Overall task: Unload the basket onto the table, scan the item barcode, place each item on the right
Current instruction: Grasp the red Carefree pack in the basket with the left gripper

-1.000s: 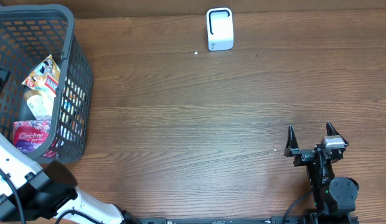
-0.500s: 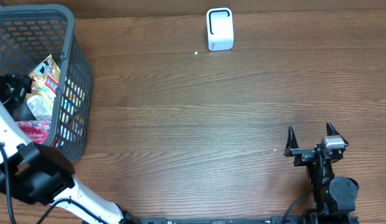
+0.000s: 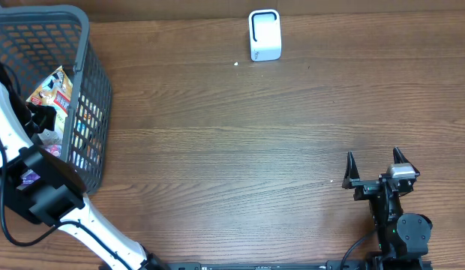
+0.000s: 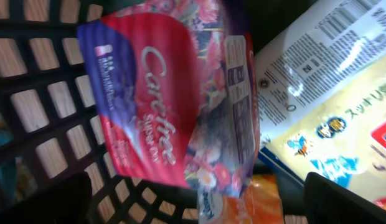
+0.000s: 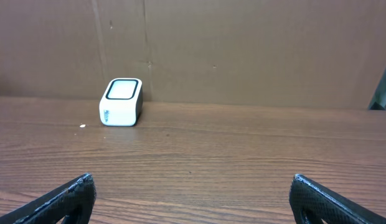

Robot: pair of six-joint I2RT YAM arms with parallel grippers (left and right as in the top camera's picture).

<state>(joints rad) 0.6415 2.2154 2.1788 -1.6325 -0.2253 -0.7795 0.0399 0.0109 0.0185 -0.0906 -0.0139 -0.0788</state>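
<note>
Several packaged items lie in the dark mesh basket (image 3: 94, 90) at the table's left. My left gripper (image 3: 39, 114) hangs inside it, open, holding nothing. In the left wrist view a pink Carefree pack (image 4: 162, 93) fills the middle. A white and yellow pack (image 4: 330, 81) with a printed barcode lies to its right, and an orange pack (image 4: 261, 199) sits below. The left gripper (image 4: 196, 202) stands wide just above them. The white scanner (image 3: 265, 34) stands at the table's far edge, also seen in the right wrist view as the scanner (image 5: 121, 102). My right gripper (image 3: 375, 161) rests open at the front right.
The basket's walls close in around my left gripper, and its mesh floor (image 4: 50, 106) shows beside the packs. A brown cardboard wall (image 5: 243, 50) rises behind the scanner. Bare wooden tabletop (image 3: 232, 150) spans between basket, scanner and right arm.
My left arm has moved down and to the right, deeper into the basket, and now covers the pink pack in the overhead view. The right arm has not moved.
</note>
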